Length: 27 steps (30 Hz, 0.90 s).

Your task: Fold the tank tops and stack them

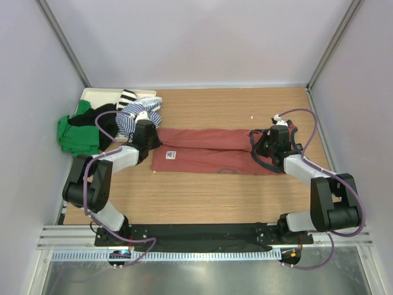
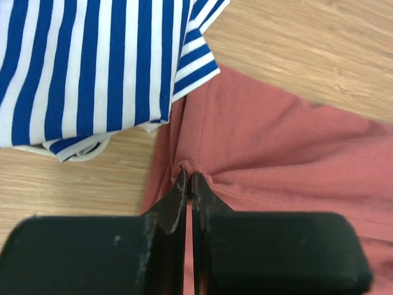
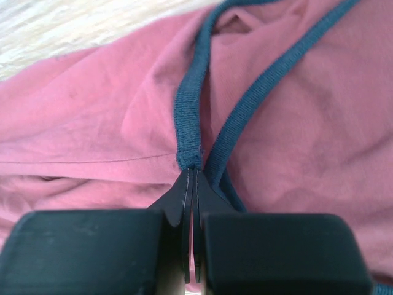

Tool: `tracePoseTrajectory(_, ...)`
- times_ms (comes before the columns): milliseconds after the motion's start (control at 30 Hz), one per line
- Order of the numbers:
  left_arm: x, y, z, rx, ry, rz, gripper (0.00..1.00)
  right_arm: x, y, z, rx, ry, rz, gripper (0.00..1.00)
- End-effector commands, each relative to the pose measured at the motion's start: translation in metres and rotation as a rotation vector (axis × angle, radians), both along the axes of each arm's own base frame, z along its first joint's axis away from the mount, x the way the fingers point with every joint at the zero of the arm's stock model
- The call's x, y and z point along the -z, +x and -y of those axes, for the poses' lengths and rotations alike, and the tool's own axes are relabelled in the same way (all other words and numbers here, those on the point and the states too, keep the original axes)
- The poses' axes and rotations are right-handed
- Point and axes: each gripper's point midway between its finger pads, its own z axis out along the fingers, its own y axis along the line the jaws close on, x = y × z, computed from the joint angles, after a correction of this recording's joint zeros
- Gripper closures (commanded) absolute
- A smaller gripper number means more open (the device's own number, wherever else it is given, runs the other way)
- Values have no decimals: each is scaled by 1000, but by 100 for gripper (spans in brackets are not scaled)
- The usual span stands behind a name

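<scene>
The brick-red tank top [image 1: 209,150] lies stretched flat across the middle of the table, folded lengthwise, with a small label [image 1: 169,156] near its left end. My left gripper [image 1: 147,136] is shut on its left hem, pinching red cloth [image 2: 191,167] between the tips [image 2: 190,179]. At the other end my right gripper [image 1: 265,142] is shut on the dark trim strap [image 3: 189,117] at the tips [image 3: 193,173]. The navy-and-white striped tank top [image 1: 138,115] sits bunched just behind the left gripper, filling the upper left of the left wrist view [image 2: 92,67].
A pile of clothes sits at the back left: a green garment [image 1: 77,132], a black one [image 1: 92,118] and a black-and-white striped piece [image 1: 127,98], on a white tray [image 1: 98,93]. Grey walls close in both sides and the back.
</scene>
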Motion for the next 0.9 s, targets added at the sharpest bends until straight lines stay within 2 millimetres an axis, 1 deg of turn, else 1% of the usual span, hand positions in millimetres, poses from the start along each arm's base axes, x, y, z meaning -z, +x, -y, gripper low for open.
tracePoseTrajectory(0,-10,0,-1,-4,-5,42,100,0,-1,5,50,0,16,98)
tracePoseTrajectory(133,-13,-2,-3,-1,6,49,100,-6,-4,7,57,1,28,97)
tracePoseTrajectory(167,-15,-2,-3,1,6,50,99,-5,-4,12,87,-15,27,96)
tracePoseTrajectory(233,-9,-7,-3,2,7,32,97,-4,-8,13,91,-11,22,95)
tracePoseTrajectory(333,1,-13,3,16,-24,-11,87,4,-15,12,102,2,2,92)
tracePoseTrajectory(367,4,-15,5,21,-36,-29,80,6,-17,13,113,10,-4,91)
tracePoseTrajectory(400,5,-15,11,31,-67,-47,77,7,-18,14,119,11,-6,91)
tracePoseTrajectory(467,11,-23,13,28,-79,-96,71,8,-22,16,135,12,-5,88)
tracePoseTrajectory(500,10,-25,13,25,-81,-106,69,6,-23,17,139,9,-1,86)
tracePoseTrajectory(567,9,-28,9,-1,-72,-108,65,2,-24,20,154,-1,5,77)
tracePoseTrajectory(600,8,-29,6,-12,-68,-101,63,-1,-23,21,152,-6,15,71)
tracePoseTrajectory(633,-1,-28,3,-30,-68,-76,61,-4,-23,24,157,-24,20,59)
tracePoseTrajectory(667,-5,-29,2,-33,-68,-64,51,-10,-23,26,163,-28,37,58)
tracePoseTrajectory(700,-7,-31,1,-38,-64,-57,47,-17,-20,27,164,-35,52,58)
tracePoseTrajectory(733,-16,-30,-2,-50,-60,-32,43,-21,-20,28,157,-51,58,58)
tracePoseTrajectory(800,-23,-31,-6,-65,-49,-24,36,-31,-15,29,156,-56,82,58)
tracePoseTrajectory(833,-27,-30,-8,-76,-45,-17,33,-41,-9,27,147,-57,105,58)
tracePoseTrajectory(867,-33,-30,-11,-93,-41,-4,21,-37,-13,28,132,-76,73,58)
